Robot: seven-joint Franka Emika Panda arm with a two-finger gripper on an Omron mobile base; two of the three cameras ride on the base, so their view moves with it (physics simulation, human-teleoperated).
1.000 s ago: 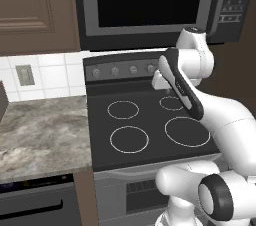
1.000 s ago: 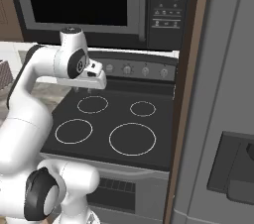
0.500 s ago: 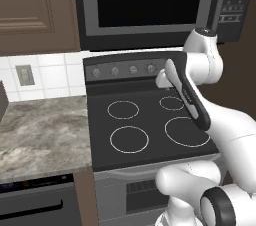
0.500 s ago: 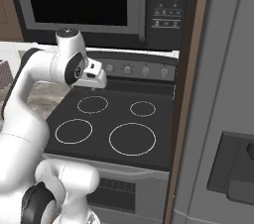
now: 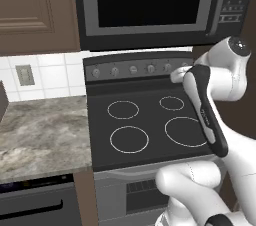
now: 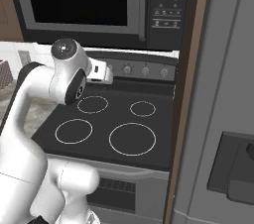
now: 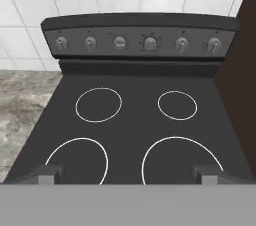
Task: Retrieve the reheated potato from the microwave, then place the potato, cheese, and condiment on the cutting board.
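Note:
The microwave [image 5: 150, 5] [image 6: 84, 0] hangs above the stove with its dark glass door shut and its grey bar handle [image 6: 147, 0] beside the button panel. My gripper [image 7: 127, 172] hovers over the front of the stovetop, below the microwave, pointing at the stove's back panel. Its two fingertips [image 7: 47, 172] stand far apart with nothing between them. Behind the shut door, the potato is hidden. The cheese, the condiment and the cutting board are out of view.
A black stovetop [image 5: 150, 125] with several ring burners and a row of knobs [image 7: 150, 43] lies under the hand. A marble counter [image 5: 40, 135] runs to the left and a tall steel fridge [image 6: 223, 119] stands to the right.
The jaws have gone from nearly shut to wide open. The arm's elbow has swung slightly outward, while the hand stays near the stove's knob panel.

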